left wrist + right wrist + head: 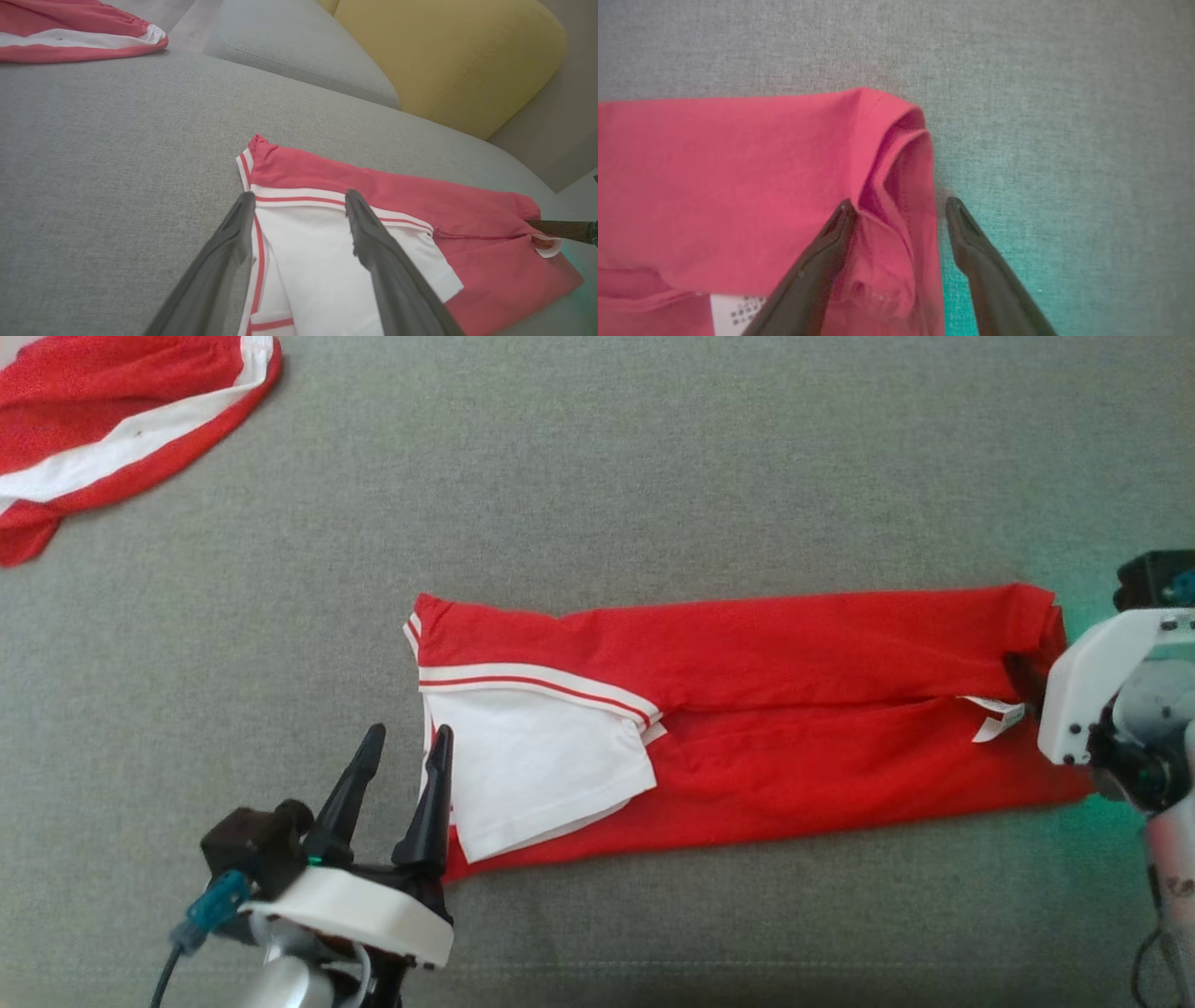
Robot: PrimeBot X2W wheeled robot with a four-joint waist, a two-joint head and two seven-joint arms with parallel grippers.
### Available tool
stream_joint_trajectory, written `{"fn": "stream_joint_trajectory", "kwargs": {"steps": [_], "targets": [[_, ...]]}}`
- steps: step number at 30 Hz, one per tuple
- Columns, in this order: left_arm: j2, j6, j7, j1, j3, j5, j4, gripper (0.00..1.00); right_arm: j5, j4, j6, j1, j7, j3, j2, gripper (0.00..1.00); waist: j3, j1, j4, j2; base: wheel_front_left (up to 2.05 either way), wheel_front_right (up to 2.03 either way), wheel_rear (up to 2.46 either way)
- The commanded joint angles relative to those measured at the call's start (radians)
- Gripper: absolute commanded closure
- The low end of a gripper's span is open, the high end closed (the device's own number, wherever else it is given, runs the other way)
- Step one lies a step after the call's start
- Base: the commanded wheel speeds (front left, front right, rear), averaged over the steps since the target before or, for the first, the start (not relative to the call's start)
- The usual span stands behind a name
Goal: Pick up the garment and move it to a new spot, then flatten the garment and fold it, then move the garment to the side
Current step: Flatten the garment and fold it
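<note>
The left gripper (408,739), jaws apart, straddles the white end edge of the folded jersey (794,644). The right gripper (900,205), jaws apart, straddles its red end.

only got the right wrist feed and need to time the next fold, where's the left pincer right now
observer: The left pincer is open at the garment's far end from you, one finger over the white sleeve panel, the other just off the edge.
operator: is it folded at all yet
observer: It lies as one long narrow band, with the white panel on top at the left end.
operator: anything else nearby
observer: A second red and white garment lies apart at the far left corner of the grey seat.
</note>
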Motion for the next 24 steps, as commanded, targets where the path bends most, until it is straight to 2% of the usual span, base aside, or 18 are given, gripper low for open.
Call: {"fn": "stream_joint_trajectory", "kwargs": {"steps": [1, 2, 3, 6, 7, 8, 17, 24], "targets": [[0.009, 0.006, -0.006, -0.037, 0.030, 0.010, -0.034, 0.00, 0.016, -0.001, 0.007, 0.000, 0.022, 0.024, -0.012, 0.38, 0.005, 0.0000, 0.001, 0.0000, 0.00, 0.00, 0.00], [0.010, 0.006, -0.006, -0.039, 0.030, 0.010, -0.034, 0.00, 0.028, 0.002, 0.007, -0.001, 0.030, 0.028, -0.012, 0.53, 0.007, 0.0000, 0.000, 0.0000, 0.00, 0.00, 0.00], [0.011, 0.007, -0.006, -0.040, 0.031, 0.010, -0.034, 0.00, 0.040, 0.005, 0.007, -0.002, 0.039, 0.033, -0.011, 0.63, 0.008, 0.0000, 0.000, 0.0000, 0.00, 0.00, 0.00], [0.013, 0.009, -0.005, -0.043, 0.031, 0.010, -0.033, 0.00, 0.072, 0.002, 0.007, -0.003, 0.044, 0.042, -0.013, 0.79, 0.009, 0.0000, -0.004, 0.0000, 0.00, 0.00, 0.00], [0.013, 0.010, -0.004, -0.044, 0.031, 0.010, -0.032, 0.00, 0.078, -0.001, 0.007, -0.004, 0.036, 0.043, -0.014, 0.95, 0.009, 0.0000, -0.005, 0.0000, 0.00, 0.00, 0.00], [0.014, 0.011, -0.003, -0.044, 0.030, 0.010, -0.032, 0.00, 0.085, -0.005, 0.007, -0.004, 0.024, 0.043, -0.016, 1.00, 0.009, 0.0000, -0.007, 0.0000, 0.00, 0.00, 0.00], [0.019, 0.020, 0.003, -0.039, 0.028, 0.008, -0.034, 0.00, 0.131, -0.095, 0.007, 0.011, -0.109, 0.030, -0.040, 1.00, -0.012, 0.0000, -0.027, 0.0000, 0.00, 0.00, 0.00], [0.023, 0.023, 0.005, -0.030, 0.027, 0.002, -0.038, 0.00, 0.138, -0.190, 0.007, 0.079, -0.149, -0.019, -0.069, 1.00, -0.034, 0.0000, -0.051, 0.0000, 0.00, 0.00, 0.00]]}}
